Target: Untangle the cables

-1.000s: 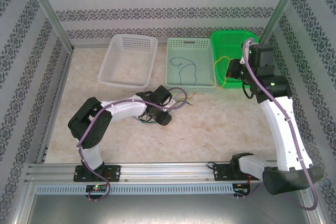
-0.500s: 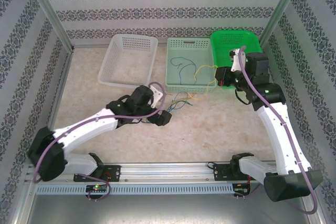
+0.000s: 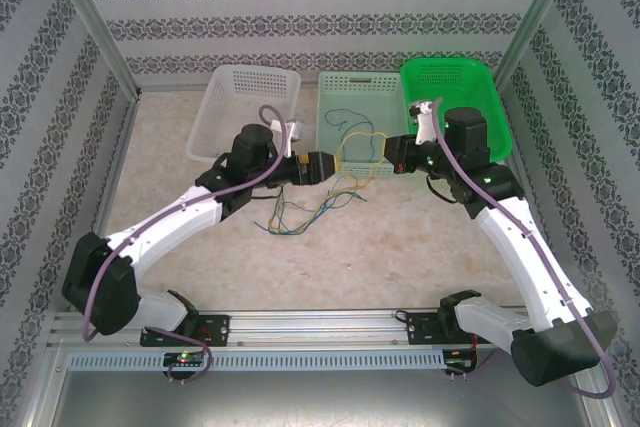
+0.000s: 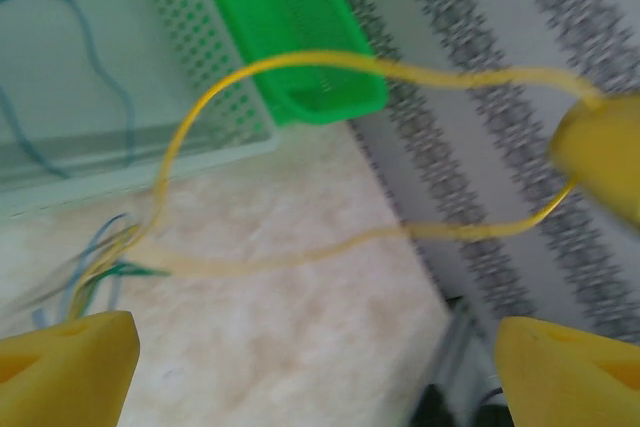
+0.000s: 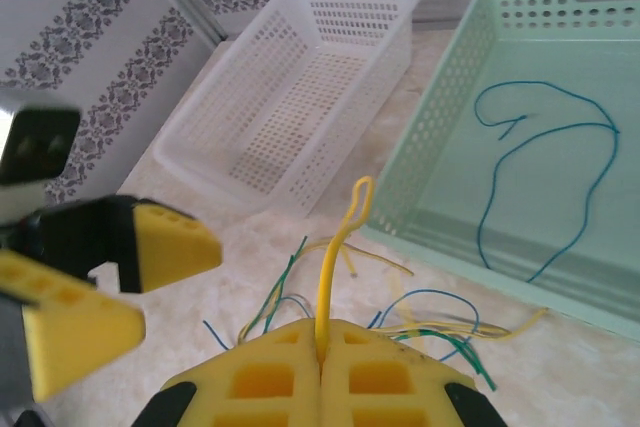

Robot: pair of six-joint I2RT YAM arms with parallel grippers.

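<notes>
Left hand [image 3: 328, 164] swings toward 12 o'clock, wide open, empty | right hand [image 5: 320, 342] pinches yellow cable [image 5: 324, 287] | best: draw it slowly free

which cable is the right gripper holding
The yellow cable, pinched in the right gripper; the blue one lies loose in the mint basket.

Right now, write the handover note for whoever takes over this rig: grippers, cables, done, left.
Left gripper: open, holding nothing, facing the yellow cable's loop.
Right gripper: shut on the yellow cable, held up in front of the mint basket.
Cables: one blue cable lies alone in the mint basket. The tangle of blue, green and yellow strands lies on the table, and the yellow cable trails into it.
Done: one blue cable separated.
Left: pull the yellow cable free, then separate the rest.
</notes>
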